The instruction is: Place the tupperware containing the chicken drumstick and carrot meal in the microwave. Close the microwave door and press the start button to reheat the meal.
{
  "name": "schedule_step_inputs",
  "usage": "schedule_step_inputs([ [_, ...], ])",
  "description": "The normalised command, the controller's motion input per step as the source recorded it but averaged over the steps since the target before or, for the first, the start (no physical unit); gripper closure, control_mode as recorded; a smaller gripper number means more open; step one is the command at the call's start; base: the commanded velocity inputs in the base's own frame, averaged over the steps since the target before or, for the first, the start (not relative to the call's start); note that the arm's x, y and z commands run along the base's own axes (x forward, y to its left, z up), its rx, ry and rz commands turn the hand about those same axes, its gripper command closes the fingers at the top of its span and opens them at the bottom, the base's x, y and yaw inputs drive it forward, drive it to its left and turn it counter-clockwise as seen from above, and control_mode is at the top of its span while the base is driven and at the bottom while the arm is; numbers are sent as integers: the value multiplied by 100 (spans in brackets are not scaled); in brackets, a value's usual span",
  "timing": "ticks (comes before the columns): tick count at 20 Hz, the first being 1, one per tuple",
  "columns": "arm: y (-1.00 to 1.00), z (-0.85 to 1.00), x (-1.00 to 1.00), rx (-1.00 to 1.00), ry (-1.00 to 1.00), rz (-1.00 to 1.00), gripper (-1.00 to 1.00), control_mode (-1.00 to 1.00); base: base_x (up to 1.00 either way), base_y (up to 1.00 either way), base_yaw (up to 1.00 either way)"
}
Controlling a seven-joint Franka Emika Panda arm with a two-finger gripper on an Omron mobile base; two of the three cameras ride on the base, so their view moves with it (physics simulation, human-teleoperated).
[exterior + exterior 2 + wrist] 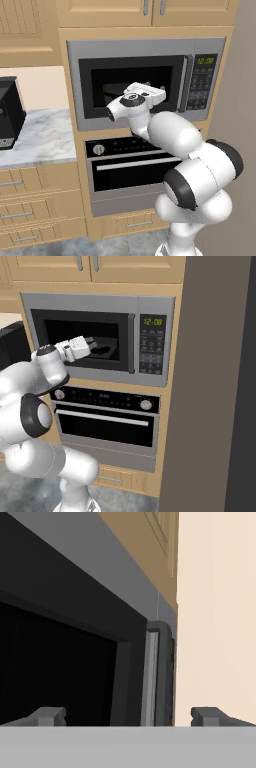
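Hand view has the jaws [130, 716] spread wide with nothing between them, aimed along the front of the microwave [155, 303] at the edge of its dark window. In the base views the gripper [159, 95] hovers just in front of the microwave door [97, 82], on the window side of the slim vertical handle [132, 342]. The door looks flush with the microwave's frame, so the step in hand is probably the start press. To do it well, the hand should cross past the handle to the keypad panel [151, 353] below the green display [152, 321], then push one fingertip squarely onto the button without catching the handle; which key is start is too small to tell. A dim shape [102, 349] behind the window, just beyond the jaws inside the microwave, may be the tupperware, though that cannot be confirmed.
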Motion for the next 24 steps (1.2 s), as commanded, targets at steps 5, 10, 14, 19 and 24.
schedule_step_inputs([
  [5,0,0,5,0,0,0,-100,-100,0,0,0],
  [10,0,0,0,0,0,0,-100,-100,0,0,0],
  [14,0,0,13,0,0,0,-100,-100,0,0,0],
  [19,0,0,43,0,0,0,-100,-100,0,0,0],
  [24,0,0,23,0,0,0,-100,-100,0,0,0],
])
